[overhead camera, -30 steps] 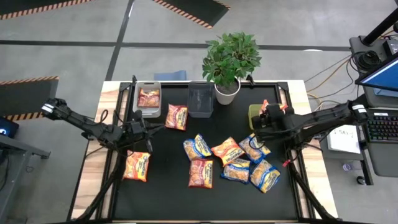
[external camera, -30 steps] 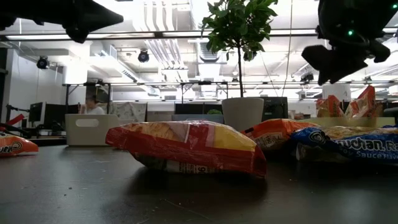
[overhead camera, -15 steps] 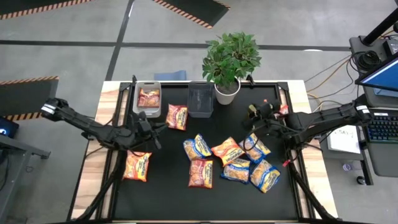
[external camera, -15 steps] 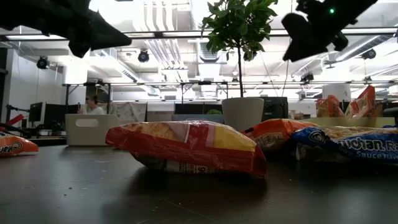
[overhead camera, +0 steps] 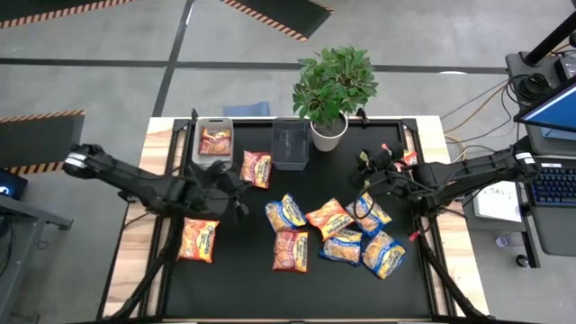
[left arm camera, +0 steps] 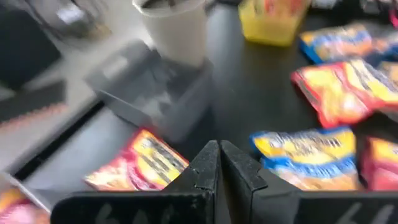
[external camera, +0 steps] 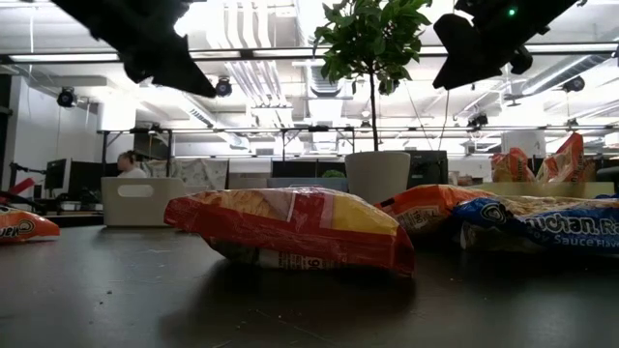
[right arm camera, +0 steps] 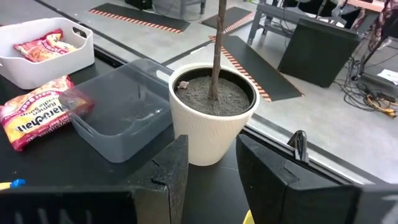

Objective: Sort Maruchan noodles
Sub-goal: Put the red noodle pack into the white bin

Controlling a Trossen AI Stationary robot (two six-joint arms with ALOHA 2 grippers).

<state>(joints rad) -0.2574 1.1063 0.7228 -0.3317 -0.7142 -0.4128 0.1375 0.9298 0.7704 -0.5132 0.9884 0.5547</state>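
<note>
Several Maruchan packets lie flat on the black table (overhead camera: 243,279): a red one (overhead camera: 256,168) near the far bins, a red-orange one (overhead camera: 198,239) at the left, and a cluster of blue, orange and red ones (overhead camera: 328,229) right of centre. Another packet lies in the grey bin (overhead camera: 214,141). My left gripper (overhead camera: 236,196) hovers shut and holds nothing, between the two left packets; its fingers (left arm camera: 219,158) meet above bare table. My right gripper (overhead camera: 364,171) hangs open (right arm camera: 211,168) above the table's right part, facing the plant pot (right arm camera: 211,115).
A dark clear bin (overhead camera: 290,142) stands beside the grey bin at the far edge, then a white pot with a green plant (overhead camera: 328,135). A yellow-green bin (left arm camera: 273,18) with packets sits at the far right, mostly under my right arm. Bare table lies along the near edge.
My left gripper has moved toward the table's right, from above the red-orange packet's far side to a spot nearer the centre. My right gripper has moved up and toward the table's left, away from the yellow-green bin, then stayed nearly still. The packets on the table have not shifted.
</note>
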